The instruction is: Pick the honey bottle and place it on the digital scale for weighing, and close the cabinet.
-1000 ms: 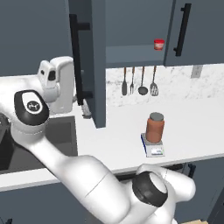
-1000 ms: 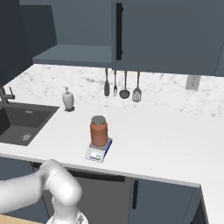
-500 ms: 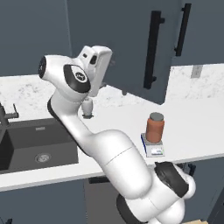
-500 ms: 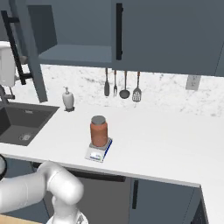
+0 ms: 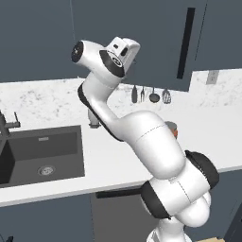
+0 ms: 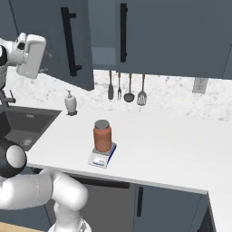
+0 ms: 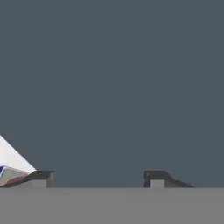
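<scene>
Pushing at the cabinet door, honey already parked on the scale.
Gripper [image 7: 98,177] faces the cabinet [image 6: 54,41] door panel square-on, jaws apart and empty, door ajar and swinging toward the wall; honey bottle [image 6: 102,135] stands upright on the digital scale [image 6: 102,157], well below.

Cabinet [image 7: 113,83] door right before tool [image 7: 99,177]

White marble counter [image 6: 172,136], dark sink [image 5: 40,153], speckled backsplash [image 6: 176,93].
</scene>
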Robot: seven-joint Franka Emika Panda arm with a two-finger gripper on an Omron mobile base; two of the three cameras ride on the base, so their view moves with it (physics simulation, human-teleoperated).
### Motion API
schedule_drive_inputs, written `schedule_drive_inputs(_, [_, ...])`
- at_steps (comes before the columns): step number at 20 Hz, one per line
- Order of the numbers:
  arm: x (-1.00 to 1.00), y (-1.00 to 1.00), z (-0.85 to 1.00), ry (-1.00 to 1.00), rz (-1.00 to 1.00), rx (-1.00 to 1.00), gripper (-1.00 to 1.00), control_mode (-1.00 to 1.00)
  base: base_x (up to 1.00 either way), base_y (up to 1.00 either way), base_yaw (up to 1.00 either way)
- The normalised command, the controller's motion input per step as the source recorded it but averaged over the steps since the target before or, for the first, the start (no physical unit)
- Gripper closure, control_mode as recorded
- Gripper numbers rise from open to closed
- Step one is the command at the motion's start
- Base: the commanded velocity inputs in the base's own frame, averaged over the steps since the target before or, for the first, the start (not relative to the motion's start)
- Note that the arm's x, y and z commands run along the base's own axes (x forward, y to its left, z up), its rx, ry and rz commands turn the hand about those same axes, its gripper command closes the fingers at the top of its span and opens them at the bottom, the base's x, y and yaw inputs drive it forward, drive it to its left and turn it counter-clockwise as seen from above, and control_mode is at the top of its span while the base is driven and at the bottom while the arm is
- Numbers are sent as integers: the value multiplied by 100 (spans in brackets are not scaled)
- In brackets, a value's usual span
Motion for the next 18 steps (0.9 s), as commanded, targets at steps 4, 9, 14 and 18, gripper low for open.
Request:
schedule_drive_inputs(4, [84, -75, 8, 0, 1, 10, -100, -100, 0, 0, 0])
schedule_drive_inputs(9, [85, -89, 1, -5, 5, 12, -100, -100, 0, 0, 0])
schedule_drive_inputs(14, [99, -90, -10, -21, 15, 11, -100, -100, 0, 0, 0])
schedule_drive_inputs(18, [98, -82, -3, -19, 17, 15, -100, -100, 0, 0, 0])
